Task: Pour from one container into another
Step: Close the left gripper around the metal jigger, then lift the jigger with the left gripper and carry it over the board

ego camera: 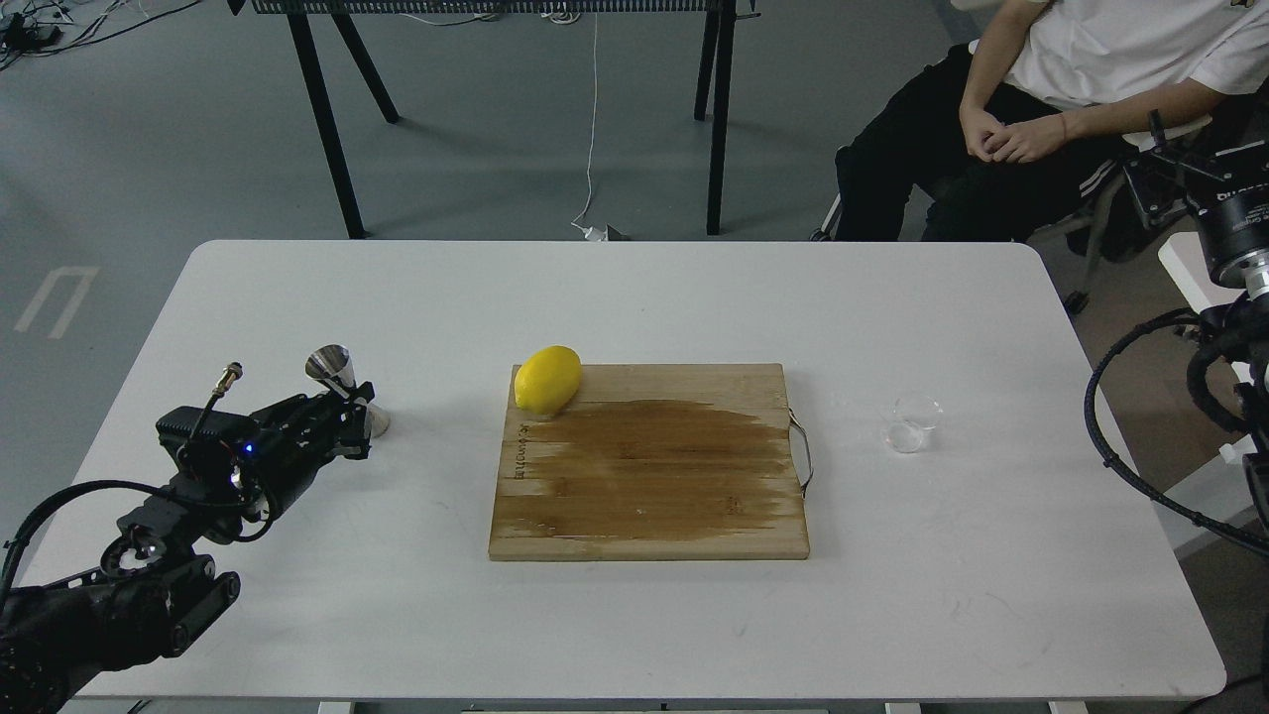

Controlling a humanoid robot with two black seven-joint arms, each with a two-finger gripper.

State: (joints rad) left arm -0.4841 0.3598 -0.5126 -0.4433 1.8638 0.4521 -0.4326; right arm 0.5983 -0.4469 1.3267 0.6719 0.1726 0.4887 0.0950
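The steel jigger point(334, 369) stands on the white table point(634, 297) at the left, leaning slightly. My left gripper point(355, 417) reaches it from the lower left, and its fingers hide the jigger's narrow waist; it looks shut on the jigger. Only the upper cone and a bit of the base show. The small clear glass cup point(912, 423) sits far to the right, just past the cutting board's handle, with nothing near it. My right gripper point(1168, 159) hangs off the table's right edge, well behind the cup, and its fingers cannot be made out.
A wet-stained wooden cutting board point(654, 476) lies mid-table with a lemon point(547, 379) on its far left corner. A seated person point(1041, 99) is beyond the back right corner. Black cables point(1120, 446) loop beside the right edge.
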